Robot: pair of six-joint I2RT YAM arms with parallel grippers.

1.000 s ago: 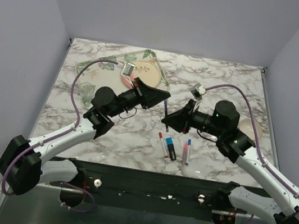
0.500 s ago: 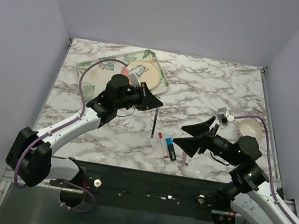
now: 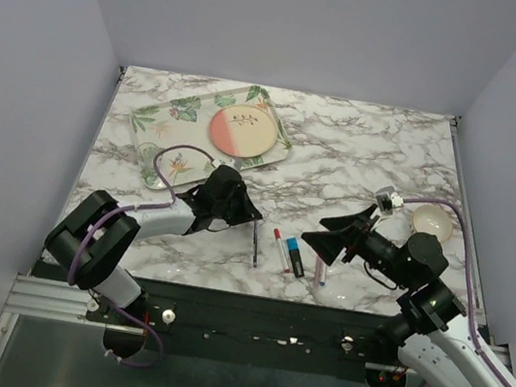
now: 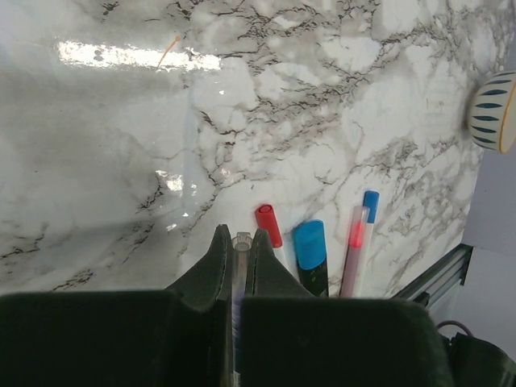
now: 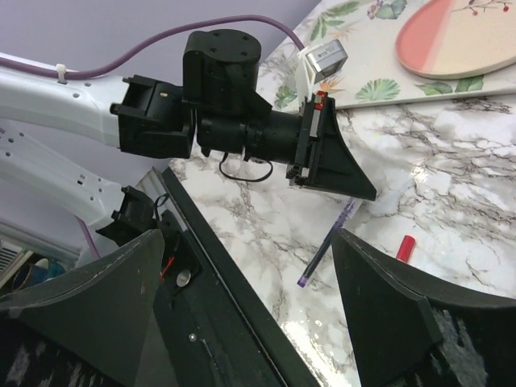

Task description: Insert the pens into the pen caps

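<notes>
My left gripper point(image 3: 240, 212) point(image 4: 240, 234) is shut on the thin dark navy pen point(image 3: 255, 242) point(image 5: 326, 242), low over the marble table point(image 3: 361, 161). The pen slants down from the jaws toward the near edge. To its right lie four pens in a row. First comes a white pen with a red cap point(image 3: 281, 249) point(image 4: 268, 224), then a dark marker with a bright blue cap point(image 3: 295, 256) point(image 4: 310, 244). Last are a pink pen and a white pen with a blue cap point(image 4: 356, 242). My right gripper point(image 3: 317, 242) point(image 5: 250, 238) hangs wide open above the row's right end, holding nothing.
A leaf-patterned tray point(image 3: 166, 120) point(image 5: 363, 81) with a pink plate point(image 3: 243, 133) point(image 5: 451, 40) sits at the back left. A small bowl point(image 3: 430, 221) point(image 4: 492, 111) stands at the right behind my right arm. The black frame rail point(image 5: 226, 266) runs along the near table edge.
My right gripper opened, let go of the navy pen and drew back to the right. My left arm swung down toward the near edge, carrying that pen beside the other pens.
</notes>
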